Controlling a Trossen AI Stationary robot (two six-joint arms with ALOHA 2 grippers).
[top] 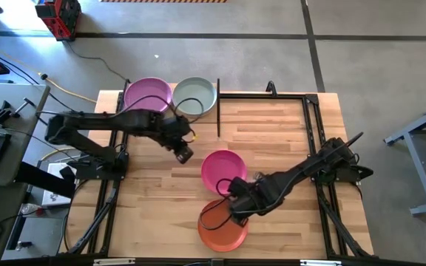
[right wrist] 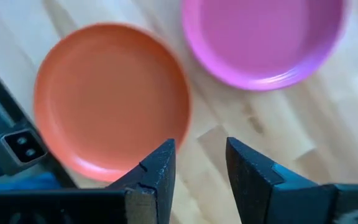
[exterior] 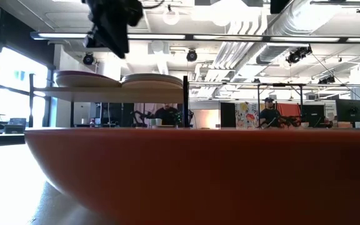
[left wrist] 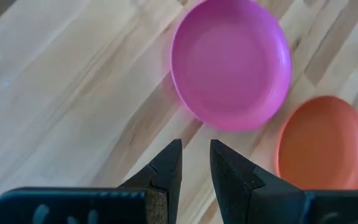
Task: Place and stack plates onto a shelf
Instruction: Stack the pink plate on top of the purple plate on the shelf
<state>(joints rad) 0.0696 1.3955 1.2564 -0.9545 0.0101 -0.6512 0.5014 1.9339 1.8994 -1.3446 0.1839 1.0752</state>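
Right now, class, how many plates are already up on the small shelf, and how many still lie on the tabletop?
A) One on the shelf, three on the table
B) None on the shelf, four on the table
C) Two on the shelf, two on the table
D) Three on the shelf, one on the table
C: the purple plate and pale green plate sit on the shelf, while the magenta plate and orange plate lie on the table.

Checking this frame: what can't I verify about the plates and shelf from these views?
- Low view: the orange plate fills the foreground and hides the tabletop and the magenta plate.
- High view: the left arm covers part of the purple plate; anything beneath that or the pale green plate is hidden.
- High view: the right gripper overlaps the orange plate's rim; contact unclear.
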